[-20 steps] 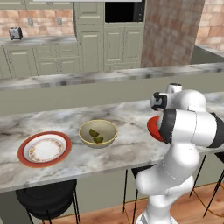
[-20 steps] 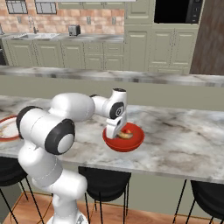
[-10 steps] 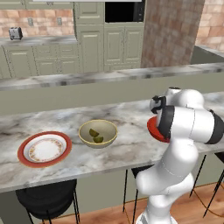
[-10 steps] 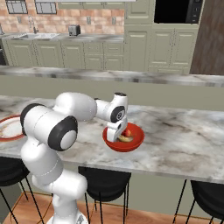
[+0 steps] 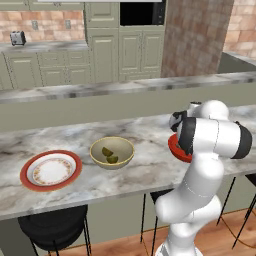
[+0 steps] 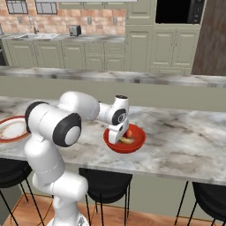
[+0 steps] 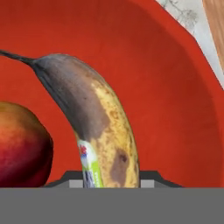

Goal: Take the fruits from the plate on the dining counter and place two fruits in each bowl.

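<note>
My gripper reaches down into the red bowl on the dining counter, shut on the brownish-yellow banana. The banana lies against the bowl's inner wall, beside the orange-red fruit, which also sits in this bowl. In the left base view my arm covers most of the red bowl. Two green limes rest in the pale tan bowl. The red-rimmed plate stands at the left with nothing on it.
Black stools stand under the counter's near edge. A higher marble ledge runs behind the counter. Cabinets with a toaster line the far wall.
My hand has come down slightly onto the banana in the red bowl. The bowls, plate and limes have not moved.
</note>
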